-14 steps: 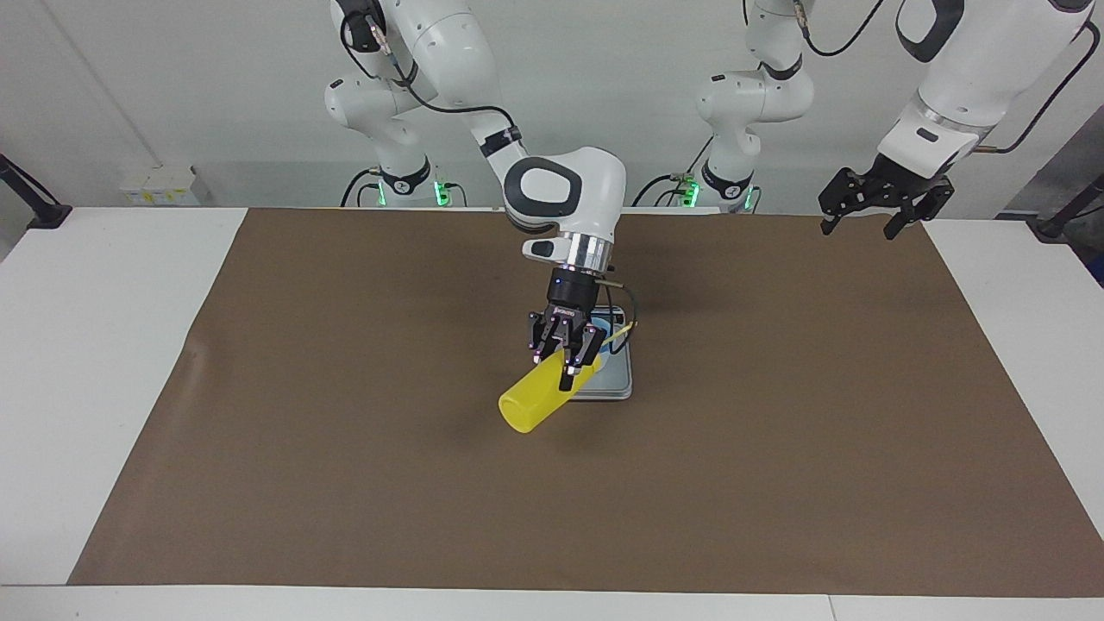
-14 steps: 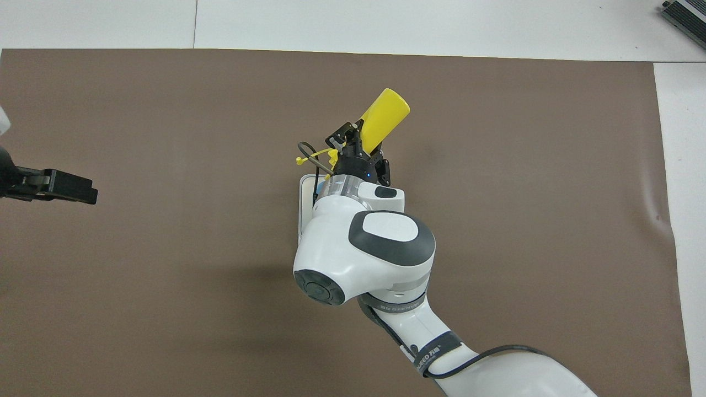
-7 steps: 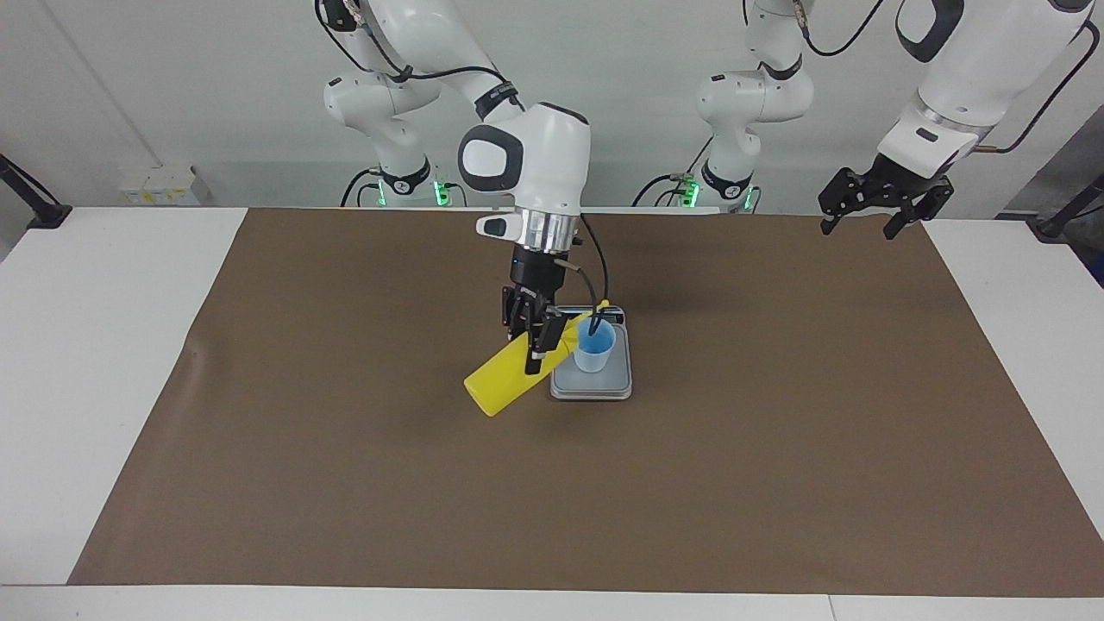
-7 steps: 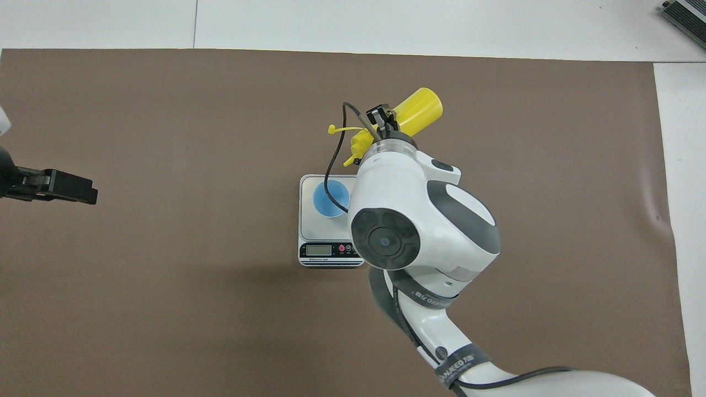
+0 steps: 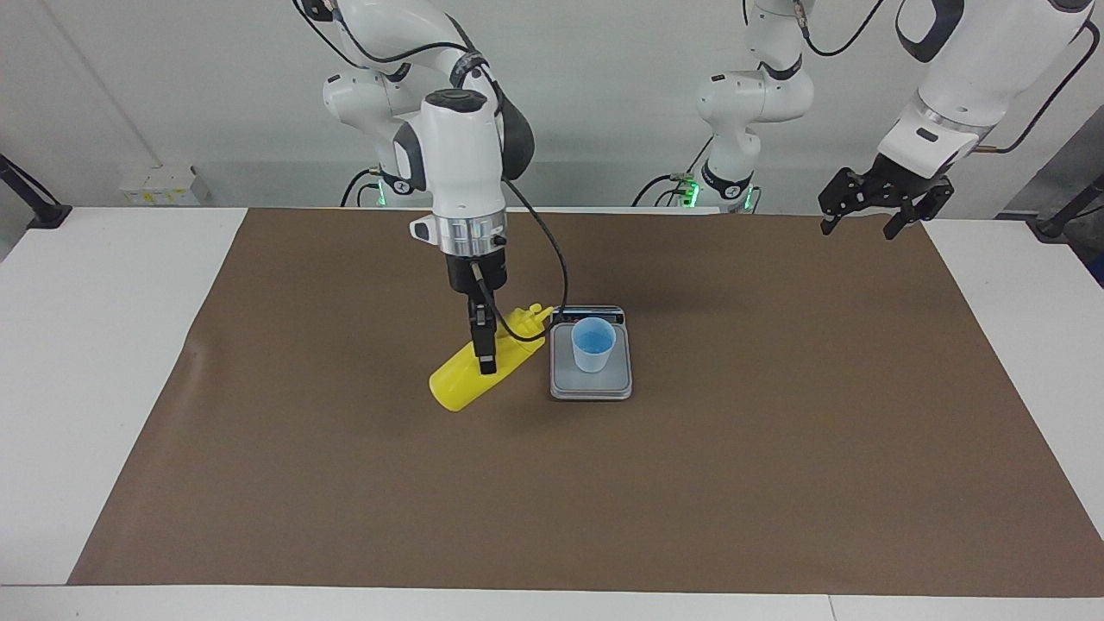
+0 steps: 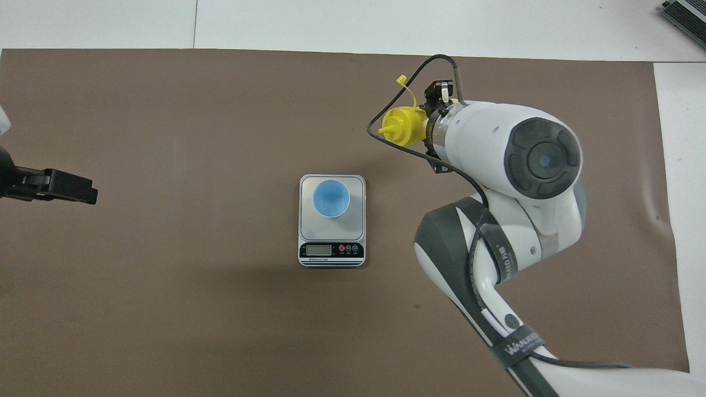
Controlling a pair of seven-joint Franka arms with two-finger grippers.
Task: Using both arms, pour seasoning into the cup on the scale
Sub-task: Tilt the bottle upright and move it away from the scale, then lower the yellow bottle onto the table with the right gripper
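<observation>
The light-blue cup [image 5: 593, 343] stands upright on the silver-grey scale [image 5: 592, 385]; it also shows in the overhead view [image 6: 331, 198] on the scale [image 6: 331, 234]. My right gripper [image 5: 486, 347] is shut on the yellow seasoning bottle [image 5: 466, 379]. It holds the bottle tilted above the mat, beside the scale toward the right arm's end. The nozzle [image 6: 392, 128] points toward the scale's side and is off the cup. The open cap [image 6: 401, 80] hangs on its tether. My left gripper [image 5: 869, 216] waits open and raised, over the mat's edge at the left arm's end [image 6: 55, 186].
A brown mat [image 5: 776, 448] covers most of the white table [image 5: 86, 345]. The scale's display strip [image 6: 331, 251] faces the robots. The right arm's wrist and black cable [image 6: 386, 138] hang over the bottle.
The right arm has swung the bottle away from over the cup toward the right arm's end and turned its wrist. The cup and scale are now uncovered. The left arm has not moved.
</observation>
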